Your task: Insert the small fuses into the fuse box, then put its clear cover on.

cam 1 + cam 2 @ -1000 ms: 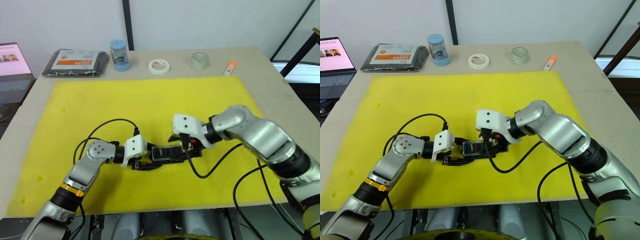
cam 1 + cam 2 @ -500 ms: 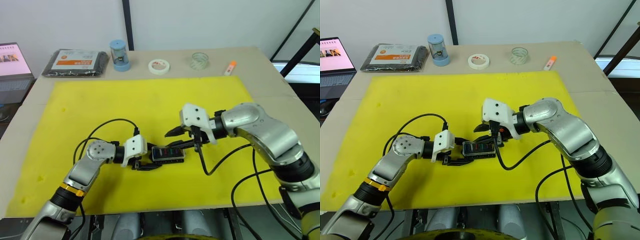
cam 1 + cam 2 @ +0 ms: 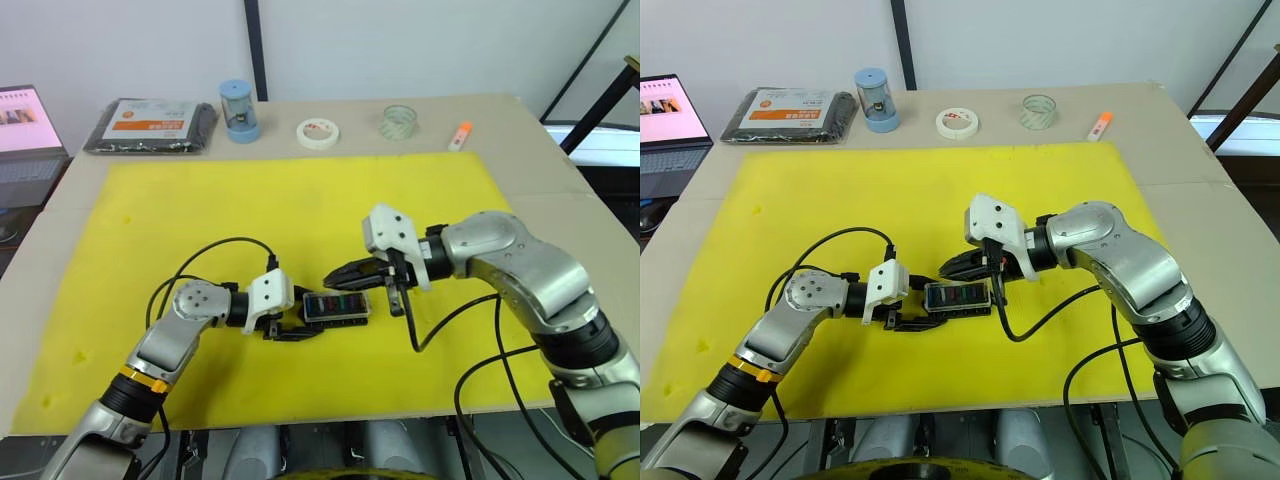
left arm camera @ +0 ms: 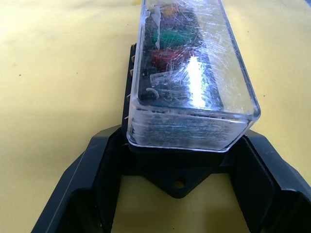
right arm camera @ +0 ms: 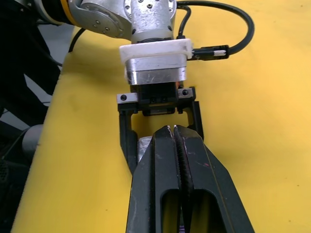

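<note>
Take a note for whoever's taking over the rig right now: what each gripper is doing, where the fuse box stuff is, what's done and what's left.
Left gripper: its fingers flank the end of the fuse box on the yellow mat; I can't tell whether they press on it.
Right gripper: shut, empty, tips just above the box.
Clear cover: sits on the box, with coloured fuses visible under it.
Done: fuses appear in, cover placed.
Left: check the cover is fully seated, then let go and pull both arms away.
</note>
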Tool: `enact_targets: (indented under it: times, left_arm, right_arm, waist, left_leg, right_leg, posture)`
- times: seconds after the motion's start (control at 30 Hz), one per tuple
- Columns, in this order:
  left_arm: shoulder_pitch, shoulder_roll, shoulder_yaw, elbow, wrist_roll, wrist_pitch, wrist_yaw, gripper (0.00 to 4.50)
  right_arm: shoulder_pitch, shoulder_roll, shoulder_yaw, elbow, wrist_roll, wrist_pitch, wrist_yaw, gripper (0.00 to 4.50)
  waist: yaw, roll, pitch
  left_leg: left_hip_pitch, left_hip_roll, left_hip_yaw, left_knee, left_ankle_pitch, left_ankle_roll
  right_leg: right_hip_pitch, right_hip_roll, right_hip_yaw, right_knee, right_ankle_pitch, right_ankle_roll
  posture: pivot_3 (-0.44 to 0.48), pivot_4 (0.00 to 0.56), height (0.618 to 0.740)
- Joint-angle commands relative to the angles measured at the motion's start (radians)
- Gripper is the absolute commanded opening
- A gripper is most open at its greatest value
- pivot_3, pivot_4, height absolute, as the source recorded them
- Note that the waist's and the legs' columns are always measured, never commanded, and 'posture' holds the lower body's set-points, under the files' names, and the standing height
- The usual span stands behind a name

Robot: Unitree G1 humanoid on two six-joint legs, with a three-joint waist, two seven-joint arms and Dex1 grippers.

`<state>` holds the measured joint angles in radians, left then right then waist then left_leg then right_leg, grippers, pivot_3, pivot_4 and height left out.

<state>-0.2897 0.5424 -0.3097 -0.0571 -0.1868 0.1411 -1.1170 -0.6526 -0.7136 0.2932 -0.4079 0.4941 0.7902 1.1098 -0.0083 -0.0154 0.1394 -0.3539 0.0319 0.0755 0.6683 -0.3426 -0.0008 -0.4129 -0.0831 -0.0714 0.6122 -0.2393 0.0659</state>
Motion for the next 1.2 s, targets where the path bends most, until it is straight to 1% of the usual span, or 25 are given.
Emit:
enact_targets:
  times: [0.03, 0.13, 0.2, 0.27, 0.33, 0.4, 0.43, 0.5, 0.73, 0.9, 0.93, 0.97, 1.03, 1.07, 1.13, 1.2]
  left_arm:
    - [0.005, 0.008, 0.001, -0.011, 0.001, 0.009, -0.003, 2.75]
    - [0.009, 0.012, 0.002, -0.021, 0.001, 0.013, -0.003, 2.75]
    - [0.010, 0.013, 0.002, -0.027, -0.001, 0.017, -0.003, 2.75]
    - [0.010, 0.013, 0.003, -0.031, -0.002, 0.020, -0.002, 2.75]
    - [0.010, 0.013, 0.003, -0.033, -0.002, 0.021, -0.001, 2.75]
    - [0.009, 0.011, 0.003, -0.035, -0.003, 0.024, 0.000, 2.75]
    - [0.009, 0.012, 0.002, -0.037, -0.002, 0.026, 0.000, 2.75]
    - [0.010, 0.012, 0.002, -0.039, -0.002, 0.026, 0.001, 2.75]
    - [0.015, 0.015, 0.005, -0.049, -0.003, 0.029, 0.003, 2.75]
    - [0.009, 0.027, 0.013, -0.048, 0.007, 0.008, 0.005, 2.75]
    - [0.009, 0.034, 0.017, -0.050, 0.009, 0.003, 0.004, 3.47]
    - [0.008, 0.046, 0.022, -0.054, 0.009, -0.001, 0.000, 3.73]
    - [0.010, 0.070, 0.031, -0.068, 0.007, -0.006, -0.009, 4.44]
    - [0.016, 0.092, 0.046, -0.086, -0.003, -0.003, -0.017, 4.50]
    - [0.040, 0.155, 0.093, -0.134, -0.037, 0.013, -0.040, 4.50]
    - [0.066, 0.212, 0.139, -0.182, -0.076, 0.042, -0.060, 4.50]
  right_arm:
    - [-0.007, 0.002, 0.004, -0.013, -0.008, -0.011, -0.002, 0.04]
    - [-0.002, 0.006, 0.030, 0.012, -0.035, -0.031, -0.001, 0.04]
    - [0.030, -0.004, 0.095, 0.081, -0.097, -0.070, 0.012, 0.04]
    - [0.059, -0.005, 0.170, 0.183, -0.191, -0.112, -0.007, 0.04]
    - [0.073, -0.013, 0.227, 0.256, -0.276, -0.175, -0.010, 0.04]
    - [0.086, 0.003, 0.239, 0.330, -0.309, -0.199, -0.029, 0.04]
    - [0.091, 0.000, 0.238, 0.340, -0.315, -0.216, -0.021, 0.04]
    - [0.094, -0.002, 0.220, 0.326, -0.295, -0.209, -0.006, 0.04]
    - [0.100, -0.022, 0.183, 0.237, -0.236, -0.182, 0.056, 0.04]
    - [0.073, 0.000, 0.076, 0.153, -0.147, -0.126, 0.051, 0.04]
    - [0.064, 0.005, 0.054, 0.145, -0.137, -0.110, 0.037, 0.00]
    - [0.055, -0.003, 0.033, 0.133, -0.122, -0.094, 0.040, 0.00]
    - [0.046, -0.028, 0.002, 0.108, -0.096, -0.072, 0.056, 0.37]
    - [0.041, -0.045, -0.017, 0.099, -0.081, -0.061, 0.067, 0.55]
    - [0.032, -0.086, -0.050, 0.088, -0.062, -0.050, 0.093, 1.29]
    - [0.026, -0.118, -0.071, 0.083, -0.049, -0.047, 0.113, 1.95]
  waist:
    - [0.000, 0.000, 0.000]
    - [0.000, 0.000, 0.000]
    - [0.000, -0.001, -0.001]
    - [0.000, -0.002, -0.001]
    - [-0.002, 0.001, -0.003]
    - [-0.002, 0.000, -0.005]
    - [-0.002, -0.001, -0.005]
    - [-0.002, -0.002, -0.006]
    - [-0.002, -0.002, -0.006]
    - [-0.002, -0.002, -0.006]
    - [-0.002, -0.001, -0.006]
    - [-0.002, -0.001, -0.006]
    - [-0.002, 0.000, -0.005]
    - [-0.002, 0.000, -0.005]
    - [-0.002, 0.000, -0.004]
    - [-0.004, 0.000, -0.004]
  left_leg:
    - [0.000, 0.000, 0.000, 0.000, 0.000, 0.000]
    - [0.000, 0.000, 0.000, 0.000, 0.000, 0.000]
    - [0.000, 0.000, 0.000, 0.000, 0.000, 0.000]
    - [0.000, 0.000, 0.000, 0.000, 0.000, 0.000]
    - [0.001, 0.000, 0.001, 0.000, 0.000, 0.000]
    - [0.006, 0.000, 0.001, 0.000, 0.000, 0.000]
    - [0.010, 0.000, 0.001, -0.001, -0.001, 0.001]
    - [0.015, 0.001, 0.001, -0.002, -0.001, 0.001]
    - [0.015, 0.001, 0.000, -0.002, -0.001, 0.001]
    - [0.013, 0.001, 0.000, -0.002, -0.001, 0.001]
    - [0.013, 0.001, 0.000, -0.002, -0.001, 0.001]
    - [0.012, 0.001, 0.001, -0.002, -0.001, 0.001]
    - [0.011, 0.001, 0.001, -0.002, -0.001, 0.001]
    - [0.010, 0.001, 0.001, -0.002, -0.001, 0.001]
    - [0.007, 0.000, 0.001, -0.002, -0.001, 0.001]
    - [0.004, 0.000, 0.001, -0.002, -0.001, 0.001]
  right_leg:
    - [0.000, 0.000, 0.000, 0.000, 0.000, 0.000]
    - [0.000, 0.000, 0.000, 0.000, 0.000, 0.000]
    - [0.000, 0.000, 0.000, 0.000, 0.000, 0.000]
    - [0.001, 0.001, 0.000, 0.000, 0.000, 0.000]
    - [0.001, 0.000, 0.000, 0.000, 0.000, 0.000]
    - [0.005, 0.001, 0.000, -0.001, 0.000, 0.000]
    - [0.008, 0.001, 0.000, -0.002, 0.000, 0.000]
    - [0.013, 0.001, 0.000, -0.002, -0.001, 0.000]
    - [0.013, 0.000, 0.000, -0.002, -0.001, 0.001]
    - [0.011, -0.001, 0.000, -0.002, -0.001, 0.001]
    - [0.010, -0.001, 0.000, -0.002, -0.001, 0.001]
    - [0.009, -0.001, 0.000, -0.002, -0.001, 0.001]
    - [0.008, -0.004, 0.000, -0.001, -0.001, 0.001]
    - [0.007, -0.004, 0.000, -0.001, -0.001, 0.001]
    - [0.004, -0.004, 0.000, -0.001, -0.001, 0.001]
    - [0.001, -0.005, 0.000, -0.001, -0.001, 0.001]
  posture:
    - [0.000, 0.150, 0.740]
    - [0.000, 0.150, 0.740]
    - [0.000, 0.150, 0.740]
    - [0.000, 0.150, 0.740]
    - [0.000, 0.150, 0.740]
    - [0.000, 0.150, 0.740]
    - [0.000, 0.150, 0.740]
    - [0.000, 0.150, 0.740]
    - [0.000, 0.150, 0.740]
    - [0.000, 0.150, 0.740]
    - [0.000, 0.150, 0.740]
    - [0.000, 0.150, 0.740]
    - [0.000, 0.150, 0.740]
    - [0.000, 0.150, 0.740]
    - [0.000, 0.150, 0.740]
    - [0.000, 0.150, 0.740]
